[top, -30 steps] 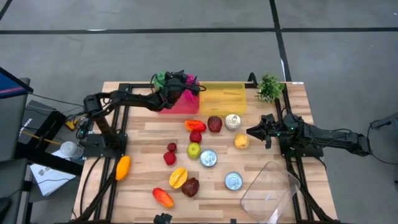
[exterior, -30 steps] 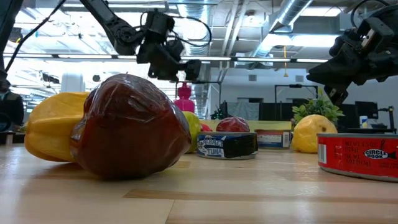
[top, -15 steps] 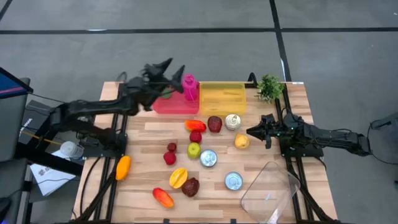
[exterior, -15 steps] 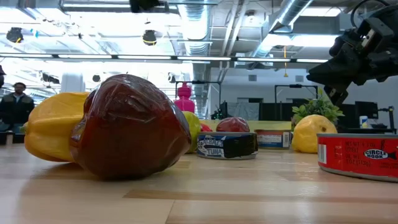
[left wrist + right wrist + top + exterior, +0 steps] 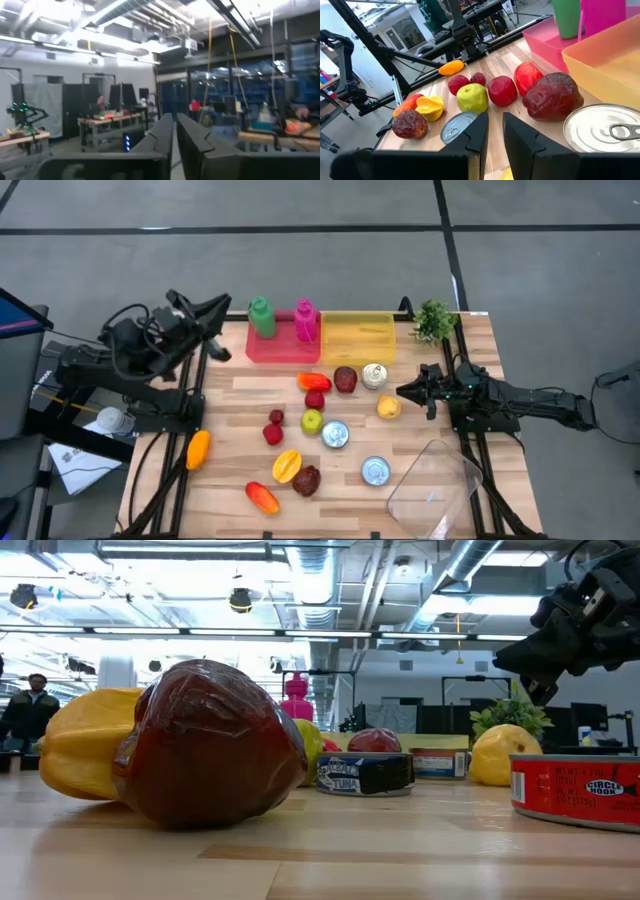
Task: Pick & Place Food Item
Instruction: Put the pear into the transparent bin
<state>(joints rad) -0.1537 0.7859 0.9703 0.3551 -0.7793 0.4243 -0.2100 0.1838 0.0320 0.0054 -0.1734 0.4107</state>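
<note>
Since a second ago the left arm has pulled off the pink bin (image 5: 281, 347), swung out past the table's left edge and lifted clear; the green bottle (image 5: 262, 317) it carried now stands in that bin beside the pink bottle (image 5: 305, 320). Right arm unchanged.

Left gripper (image 5: 214, 311): left of the pink bin, raised, wrist camera aimed into the room, fingers (image 5: 161, 134) nearly closed, a slim gap, holding nothing (looks like a post-release retreat).

Green bottle: upright, long axis vertical, cap up, at the bin's left end, probably stood that way to fit next to the pink one.

Fruit and cans lie loose on the table, below and right of the pink bin.

Right gripper (image 5: 406, 392): well right of the pink bin, just beside the yellow lemon (image 5: 388, 407), fingers narrowly apart, empty, waiting.
</note>
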